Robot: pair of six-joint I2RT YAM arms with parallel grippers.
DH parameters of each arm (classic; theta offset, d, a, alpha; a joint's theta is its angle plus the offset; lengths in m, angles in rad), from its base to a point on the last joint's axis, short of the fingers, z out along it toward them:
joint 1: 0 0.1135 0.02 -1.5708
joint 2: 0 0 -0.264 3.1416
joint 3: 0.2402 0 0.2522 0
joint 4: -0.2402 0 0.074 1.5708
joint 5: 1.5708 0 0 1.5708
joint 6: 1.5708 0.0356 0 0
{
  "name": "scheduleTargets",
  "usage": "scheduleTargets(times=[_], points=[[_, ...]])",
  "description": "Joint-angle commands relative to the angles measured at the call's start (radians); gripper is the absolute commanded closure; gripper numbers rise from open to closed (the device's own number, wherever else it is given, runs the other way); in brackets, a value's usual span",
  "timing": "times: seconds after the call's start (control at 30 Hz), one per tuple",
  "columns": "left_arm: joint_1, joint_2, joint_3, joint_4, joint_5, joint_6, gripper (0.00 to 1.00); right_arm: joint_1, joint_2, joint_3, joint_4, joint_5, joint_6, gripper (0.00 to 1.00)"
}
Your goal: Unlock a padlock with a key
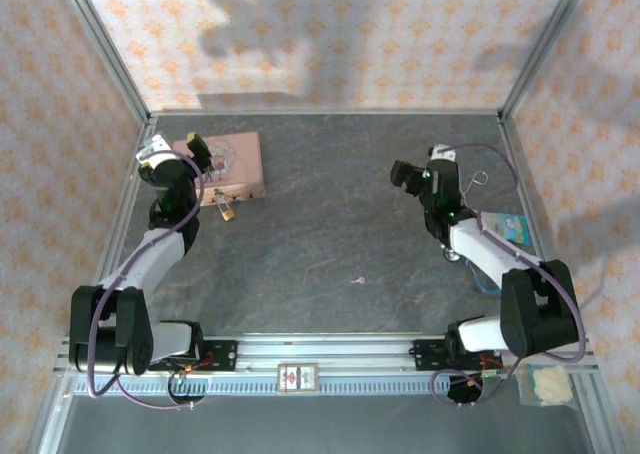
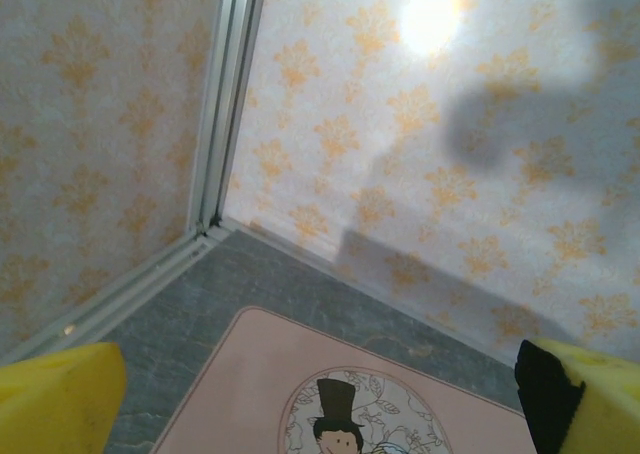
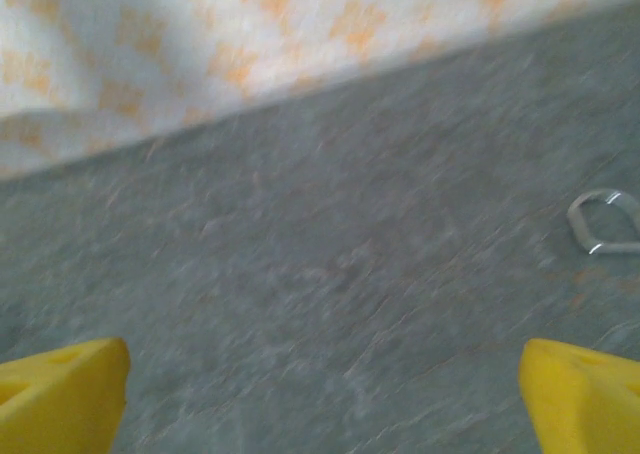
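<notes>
The tiny brass padlock (image 1: 228, 212) lies at the near edge of the pink picture tin (image 1: 235, 162), at the back left of the table. My left gripper (image 1: 200, 154) hovers over that tin, open. In the left wrist view its yellow fingertips (image 2: 55, 394) stand wide apart above the tin's lid (image 2: 240, 384), with nothing between them. The small silvery key (image 1: 357, 281) lies alone on the grey table, in the middle near the front. My right gripper (image 1: 405, 174) hangs open at the back right, far from the key. Between its fingertips (image 3: 60, 394) shows bare, blurred table.
A silvery wire tool (image 1: 480, 180) (image 3: 605, 221) lies right of the right gripper. A blue-and-white packet (image 1: 510, 226) sits by the right wall. Patterned walls with metal posts close in the table (image 1: 330, 234) on three sides. A small card (image 1: 297, 376) rests on the front rail.
</notes>
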Motion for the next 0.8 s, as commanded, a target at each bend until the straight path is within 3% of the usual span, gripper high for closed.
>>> scheduleTargets(times=[0.0, 0.17, 0.23, 0.37, 0.53, 0.77], points=[[0.016, 0.046, 0.081, -0.23, 0.137, -0.128, 0.01, 0.064, 0.067, 0.097, -0.35, -0.151, 0.044, 0.07], [0.01, 0.069, 0.118, -0.232, 0.439, -0.24, 0.01, 0.283, 0.124, 0.154, -0.603, -0.098, 0.003, 0.19], [-0.013, 0.075, 0.106, -0.2, 0.507, -0.284, 0.01, 0.354, 0.138, 0.167, -0.687, -0.097, 0.008, 0.24], [-0.111, 0.084, 0.088, -0.16, 0.504, -0.333, 0.01, 0.472, 0.153, 0.178, -0.789, -0.122, 0.005, 0.32], [-0.227, 0.12, 0.03, -0.002, 0.518, -0.454, 0.01, 0.531, 0.177, 0.159, -0.788, -0.197, -0.006, 0.45], [-0.27, 0.164, -0.023, 0.099, 0.543, -0.545, 0.01, 0.565, 0.171, 0.061, -0.717, -0.217, 0.039, 0.51]])
